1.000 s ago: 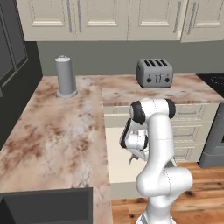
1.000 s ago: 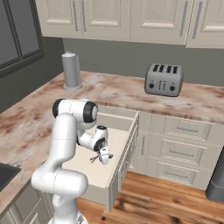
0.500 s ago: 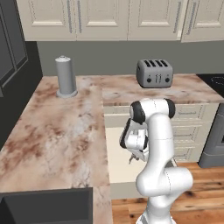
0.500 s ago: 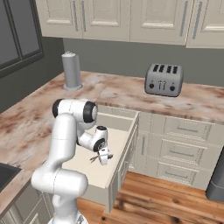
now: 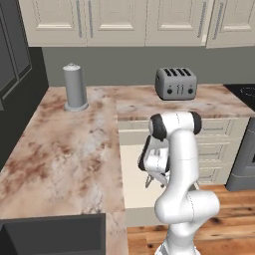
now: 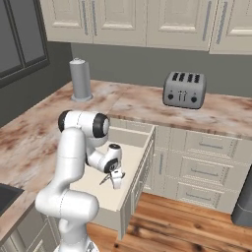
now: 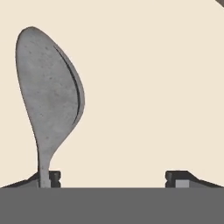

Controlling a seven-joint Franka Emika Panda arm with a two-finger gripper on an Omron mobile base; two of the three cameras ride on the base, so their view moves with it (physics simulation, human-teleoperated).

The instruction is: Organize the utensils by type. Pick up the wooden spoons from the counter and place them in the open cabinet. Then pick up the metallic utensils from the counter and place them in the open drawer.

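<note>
Gripper (image 7: 113,177) jaws stand wide apart, nothing clamped between them. It hangs low inside the open drawer (image 6: 141,142), pointing down at the pale cream floor. In the hand view the two dark fingertips (image 7: 178,177) sit far from each other at the bottom, one at the left, one at the right. A grey metal spoon (image 7: 48,98) hangs on the left fingertip, off the drawer floor, its bowl up in that view, its thin handle running down against that fingertip. The other fingertip is well apart from the spoon. In the right base view the gripper (image 6: 115,180) is over the middle of the drawer floor, closer to the front edge, with a small dark-grey piece (image 6: 105,179) just beside it; too small to tell its shape. In the left base view the gripper (image 5: 153,178) is over the drawer (image 5: 137,194), partly hidden by the arm. Drawer is pulled out from under the marbled worktop (image 5: 74,149). Toaster (image 6: 184,89) sits on the worktop near the back wall. Grey canister (image 5: 74,87) stands upright at the back left corner of the worktop. Dark sink (image 5: 50,234) at the front edge.
</note>
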